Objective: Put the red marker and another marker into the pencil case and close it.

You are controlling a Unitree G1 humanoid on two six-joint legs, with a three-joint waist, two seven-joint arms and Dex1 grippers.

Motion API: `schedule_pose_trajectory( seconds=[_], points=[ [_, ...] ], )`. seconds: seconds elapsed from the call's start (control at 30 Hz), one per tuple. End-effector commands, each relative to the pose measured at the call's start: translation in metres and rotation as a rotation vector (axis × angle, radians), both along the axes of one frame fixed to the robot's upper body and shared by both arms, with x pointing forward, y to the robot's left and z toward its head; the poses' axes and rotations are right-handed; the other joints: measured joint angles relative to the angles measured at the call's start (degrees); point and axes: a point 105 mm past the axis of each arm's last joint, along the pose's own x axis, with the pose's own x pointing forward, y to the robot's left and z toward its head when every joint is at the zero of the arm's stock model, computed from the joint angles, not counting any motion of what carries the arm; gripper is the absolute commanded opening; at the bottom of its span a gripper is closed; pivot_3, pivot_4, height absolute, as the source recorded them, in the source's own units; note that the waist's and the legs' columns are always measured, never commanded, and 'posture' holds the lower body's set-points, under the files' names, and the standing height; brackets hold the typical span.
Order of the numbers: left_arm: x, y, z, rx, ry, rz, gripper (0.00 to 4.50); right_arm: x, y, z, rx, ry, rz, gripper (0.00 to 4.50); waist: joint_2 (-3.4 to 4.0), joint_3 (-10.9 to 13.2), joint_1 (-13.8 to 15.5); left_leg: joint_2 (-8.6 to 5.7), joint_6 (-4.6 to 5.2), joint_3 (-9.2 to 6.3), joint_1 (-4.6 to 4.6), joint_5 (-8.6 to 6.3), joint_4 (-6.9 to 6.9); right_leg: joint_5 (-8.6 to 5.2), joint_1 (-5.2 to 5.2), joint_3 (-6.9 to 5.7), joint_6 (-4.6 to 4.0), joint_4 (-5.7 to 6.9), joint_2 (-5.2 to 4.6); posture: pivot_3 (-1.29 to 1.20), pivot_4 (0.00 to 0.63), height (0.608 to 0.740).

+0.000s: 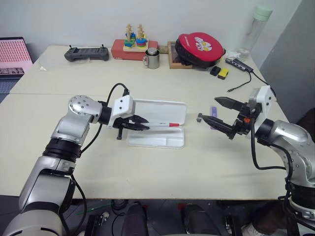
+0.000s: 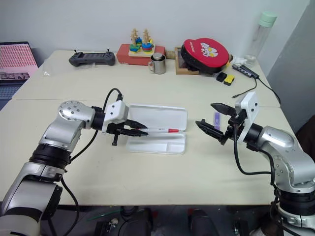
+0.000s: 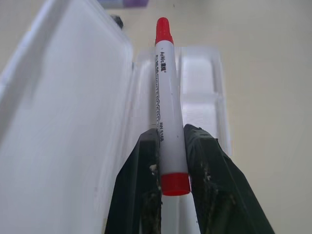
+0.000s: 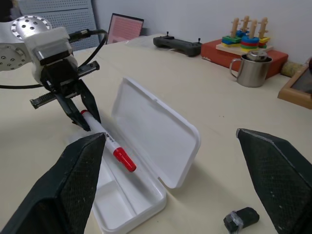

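Left gripper [image 1: 140, 125] is clamped on the red marker [image 1: 162, 125], pinching it near its tail end so the long barrel and red cap stick out ahead of the fingertips. That grip makes sense: with the cap end leading, the marker can be lowered lengthwise into the tray. And the tray is right there, since the pencil case [image 1: 156, 139] lies open on the counter [image 1: 147, 172] directly under and ahead of this gripper, lid tipped up on the far side of the marker, well clear of the drop. From the left wrist view the marker runs along the hinge line, just above the tray's compartments, so I'd judge it is lined up for release but not yet resting inside.

Over on the other side, the right gripper [image 1: 219, 114] hangs with its jaws spread wide and nothing between them. The purple marker [image 1: 213, 111] lies on the counter just behind that gripper's fingertips, between the two fingers as seen from the head. Jaws apart this near it looks like readiness for the second pick. A small dark block [image 4: 241, 219] sits on the counter below this gripper, near the case's corner.
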Motion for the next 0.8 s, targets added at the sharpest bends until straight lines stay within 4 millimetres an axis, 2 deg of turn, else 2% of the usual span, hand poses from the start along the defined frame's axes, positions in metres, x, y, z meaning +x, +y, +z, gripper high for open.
schedule_pose_trajectory(
  seconds=[0.03,0.2,0.23,0.5,0.63,0.77,0.8],
  points=[
    [0.005,-0.010,0.005,0.012,-0.047,-0.043,0.45,-0.010,0.002,0.007,-0.010,-0.041,-0.011,4.50,0.00,0.00,0.03,0.00,0.00,-0.01,0.00,0.00,0.00,0.00,0.01,-0.02,0.00,0.00,0.00,0.00,0.150,0.740],
    [0.009,-0.014,0.002,0.008,-0.046,-0.045,0.45,-0.012,0.001,0.004,-0.015,-0.031,-0.029,4.50,0.00,0.00,0.03,0.00,0.00,-0.02,0.00,0.00,0.01,0.00,0.02,-0.03,0.00,0.01,0.00,0.00,0.150,0.740],
    [0.010,-0.015,0.002,0.003,-0.047,-0.041,1.16,-0.012,0.001,0.003,-0.018,-0.030,-0.032,4.50,0.00,0.00,0.02,0.00,0.00,-0.04,0.00,0.00,0.01,0.00,0.02,-0.03,0.00,0.02,0.00,0.00,0.150,0.740],
    [0.009,-0.020,0.009,-0.058,-0.035,-0.040,2.68,-0.001,-0.006,-0.009,-0.043,0.015,-0.106,4.50,0.00,0.00,0.02,0.00,0.00,-0.05,0.01,0.00,0.02,0.00,0.03,-0.04,0.00,0.04,0.00,0.00,0.150,0.740],
    [0.001,-0.042,0.030,-0.219,-0.026,-0.092,3.62,0.030,-0.030,-0.024,-0.047,0.070,-0.356,4.50,0.00,0.00,0.03,0.00,0.00,-0.05,0.00,0.00,0.07,0.01,0.05,-0.04,0.01,0.04,0.00,0.00,0.150,0.740],
    [-0.002,-0.067,0.055,-0.459,-0.006,-0.092,4.48,0.054,-0.038,-0.048,-0.065,0.163,-0.559,4.50,0.00,-0.01,0.06,0.00,0.00,-0.08,0.01,0.01,0.11,0.01,0.07,-0.06,0.02,0.10,0.00,0.00,0.150,0.740],
    [-0.003,-0.070,0.056,-0.483,0.011,-0.087,4.49,0.059,-0.040,-0.052,-0.066,0.180,-0.605,4.50,0.00,-0.01,0.05,0.00,0.00,-0.08,0.01,0.01,0.13,0.02,0.06,-0.05,0.02,0.12,0.00,0.00,0.150,0.740]
  ],
)
